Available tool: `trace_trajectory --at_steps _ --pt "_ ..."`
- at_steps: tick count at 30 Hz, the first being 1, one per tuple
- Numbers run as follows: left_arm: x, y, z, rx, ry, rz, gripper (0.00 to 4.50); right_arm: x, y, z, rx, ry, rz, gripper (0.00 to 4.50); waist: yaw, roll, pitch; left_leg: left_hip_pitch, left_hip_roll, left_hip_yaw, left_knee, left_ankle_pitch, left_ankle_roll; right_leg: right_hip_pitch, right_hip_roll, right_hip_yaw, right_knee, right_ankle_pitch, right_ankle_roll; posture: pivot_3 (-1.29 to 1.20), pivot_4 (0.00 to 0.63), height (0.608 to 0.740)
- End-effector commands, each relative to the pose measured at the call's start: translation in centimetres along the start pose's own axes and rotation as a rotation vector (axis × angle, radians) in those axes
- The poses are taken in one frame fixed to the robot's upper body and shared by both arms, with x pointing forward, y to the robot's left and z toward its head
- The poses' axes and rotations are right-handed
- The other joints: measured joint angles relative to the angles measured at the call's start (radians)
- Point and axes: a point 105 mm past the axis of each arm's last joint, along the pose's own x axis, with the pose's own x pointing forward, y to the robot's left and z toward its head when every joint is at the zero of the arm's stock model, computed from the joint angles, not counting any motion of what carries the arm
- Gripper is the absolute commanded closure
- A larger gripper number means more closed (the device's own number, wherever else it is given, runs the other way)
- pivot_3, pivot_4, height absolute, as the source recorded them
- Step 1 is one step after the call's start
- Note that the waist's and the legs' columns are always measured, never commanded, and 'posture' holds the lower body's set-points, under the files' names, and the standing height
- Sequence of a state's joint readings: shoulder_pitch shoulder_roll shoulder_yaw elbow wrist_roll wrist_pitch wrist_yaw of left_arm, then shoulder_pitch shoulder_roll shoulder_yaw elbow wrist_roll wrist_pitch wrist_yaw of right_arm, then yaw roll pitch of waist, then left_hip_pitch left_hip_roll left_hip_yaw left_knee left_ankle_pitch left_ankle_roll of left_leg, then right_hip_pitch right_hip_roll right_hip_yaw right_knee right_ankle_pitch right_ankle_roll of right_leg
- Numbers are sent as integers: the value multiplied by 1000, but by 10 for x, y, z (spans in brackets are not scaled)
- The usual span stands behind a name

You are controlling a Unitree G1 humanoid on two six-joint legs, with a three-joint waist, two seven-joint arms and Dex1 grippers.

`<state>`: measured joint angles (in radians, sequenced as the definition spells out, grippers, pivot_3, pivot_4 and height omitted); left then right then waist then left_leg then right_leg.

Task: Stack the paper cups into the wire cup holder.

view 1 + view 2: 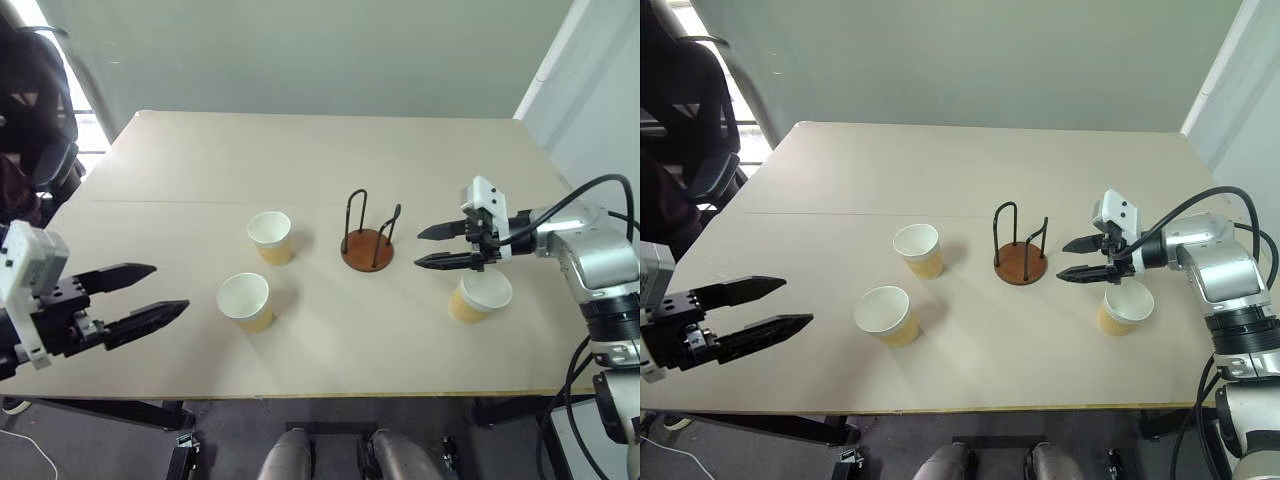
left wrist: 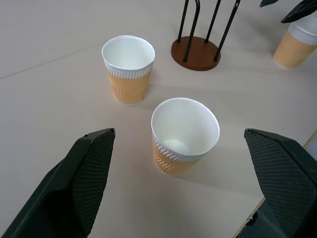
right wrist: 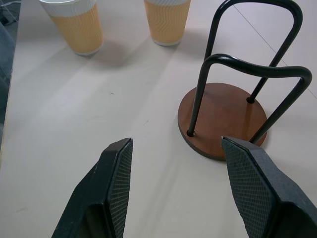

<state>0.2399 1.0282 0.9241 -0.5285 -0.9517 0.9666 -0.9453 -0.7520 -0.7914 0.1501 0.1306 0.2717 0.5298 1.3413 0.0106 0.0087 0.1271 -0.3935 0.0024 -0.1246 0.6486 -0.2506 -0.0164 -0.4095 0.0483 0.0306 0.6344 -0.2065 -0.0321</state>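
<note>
Three tan paper cups stand upright on the table: one (image 1: 270, 236) left of the holder, one (image 1: 245, 301) nearer the front, one (image 1: 480, 296) at the right. The wire cup holder (image 1: 367, 238), a brown disc with two black wire loops, stands empty in the middle. My right gripper (image 1: 432, 246) hovers open just right of the holder, above and left of the right cup, pointing left at the holder. Over the table's front left part my left gripper (image 1: 152, 291) stands wide open, aimed at the near cup (image 2: 183, 136), holding nothing.
The beige table (image 1: 300, 160) has a front edge close to me and a seam running across it. A dark office chair (image 1: 35, 110) stands at the far left. A wall lies behind the table.
</note>
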Motion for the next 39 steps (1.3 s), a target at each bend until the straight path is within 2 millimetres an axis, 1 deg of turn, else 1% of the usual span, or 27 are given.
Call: trace_trajectory --at_steps 1,4,6,9,12,18,23,27,32,39 --pt "-1 0 8 51 -11 23 30 -10 0 12 -49 -12 -2 1625 0 0 0 0 0 0 0 0 0 0 0 0 0 0 0 0 150 740" --pt "0 4 9 61 -15 40 30 -14 2 13 -65 -12 17 1625 0 0 0 0 0 0 0 0 0 0 0 0 0 0 0 0 150 740" --pt "1 8 10 79 -27 62 30 -14 1 12 -73 -2 12 1625 0 0 0 0 0 0 0 0 0 0 0 0 0 0 0 0 150 740" --pt "5 9 10 81 -35 61 30 -6 3 11 -75 0 9 1625 0 0 0 1 0 0 0 0 0 0 0 0 0 0 0 0 150 740" --pt "7 7 9 77 -37 49 30 7 5 9 -62 8 2 1625 -2 0 0 1 0 0 0 1 0 0 0 0 0 0 -1 0 150 740" --pt "4 8 5 73 -28 56 30 27 -5 5 -25 45 -91 1625 -5 0 0 1 0 0 -1 1 -1 0 0 0 1 0 -1 0 150 740" --pt "1 9 0 69 -22 61 30 36 -10 -3 14 83 -127 1625 -4 0 0 1 0 0 -1 1 0 0 0 0 0 0 -1 0 150 740" --pt "0 10 -2 73 -22 64 30 42 -10 -6 21 97 -125 1625 -1 0 0 1 0 0 -1 0 -1 0 0 0 0 0 -1 0 150 740" --pt "1 9 2 80 -51 53 30 59 -12 -2 26 76 -140 1625 -2 0 0 1 0 0 -1 0 -1 -1 0 0 1 0 -1 0 150 740" --pt "1 8 1 80 -49 55 30 75 -18 -2 37 72 -171 1625 -2 0 0 1 0 0 -1 0 -1 -2 0 0 1 0 -2 0 150 740"
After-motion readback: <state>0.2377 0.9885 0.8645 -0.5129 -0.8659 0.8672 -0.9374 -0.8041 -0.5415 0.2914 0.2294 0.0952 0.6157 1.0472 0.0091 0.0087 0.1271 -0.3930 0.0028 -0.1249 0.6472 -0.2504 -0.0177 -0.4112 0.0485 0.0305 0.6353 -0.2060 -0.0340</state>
